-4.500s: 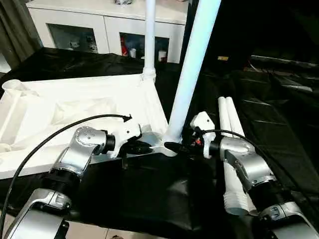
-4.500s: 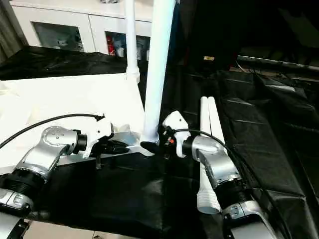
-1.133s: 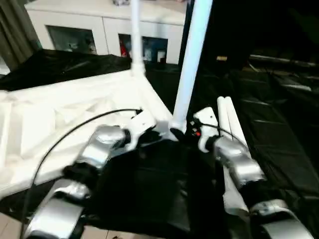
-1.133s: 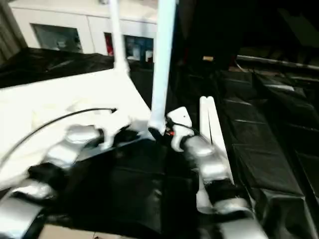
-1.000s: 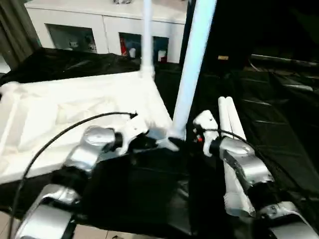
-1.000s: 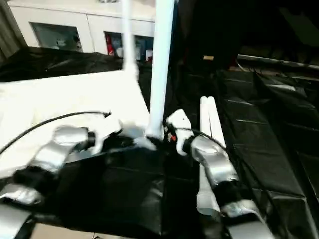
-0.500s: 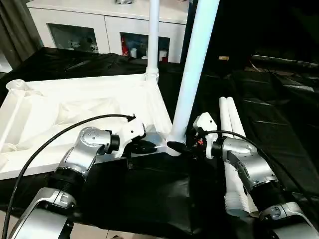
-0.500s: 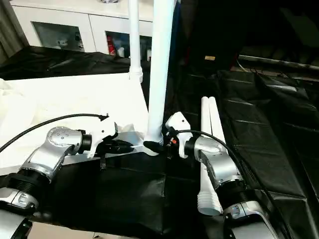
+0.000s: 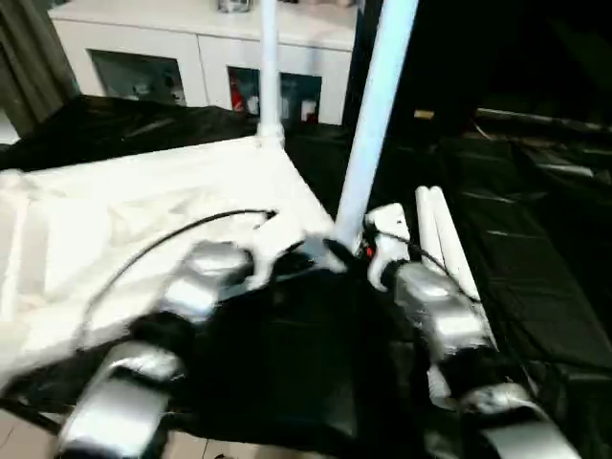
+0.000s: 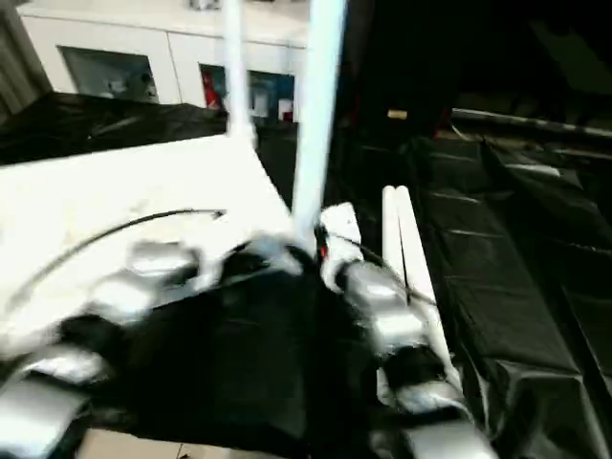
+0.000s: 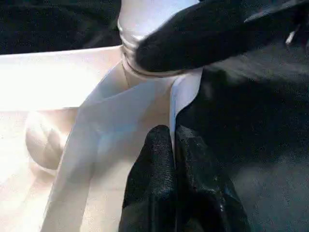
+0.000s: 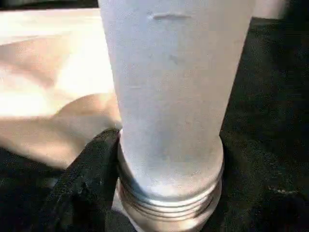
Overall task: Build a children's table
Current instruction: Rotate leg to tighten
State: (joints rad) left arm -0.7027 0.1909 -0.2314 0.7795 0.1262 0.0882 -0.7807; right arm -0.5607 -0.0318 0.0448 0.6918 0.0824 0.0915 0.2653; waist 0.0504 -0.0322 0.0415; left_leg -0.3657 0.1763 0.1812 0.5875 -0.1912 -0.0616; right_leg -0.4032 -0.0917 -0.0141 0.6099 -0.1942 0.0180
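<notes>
The white children's table top (image 9: 143,210) lies upside down on the black cloth. One leg (image 9: 268,67) stands in its far corner socket and a second leg (image 9: 378,105) stands in the near corner socket. My left gripper (image 11: 172,133) is shut on the thin rim of the top right beside that near socket. My right gripper (image 9: 346,253) is at the base of the near leg (image 12: 169,96); one black finger (image 12: 82,193) lies against the threaded end and the other is hidden behind the tube. Two more legs (image 9: 442,239) lie side by side to the right.
A white cabinet with glass doors (image 9: 191,57) stands behind the work table. The black cloth (image 9: 535,220) reaches far to the right in folds. The two loose legs lie close to my right forearm.
Both arms have pushed forward and the near corner of the top has swung away with them. The far leg now stands further left. The cabinet has stayed in place.
</notes>
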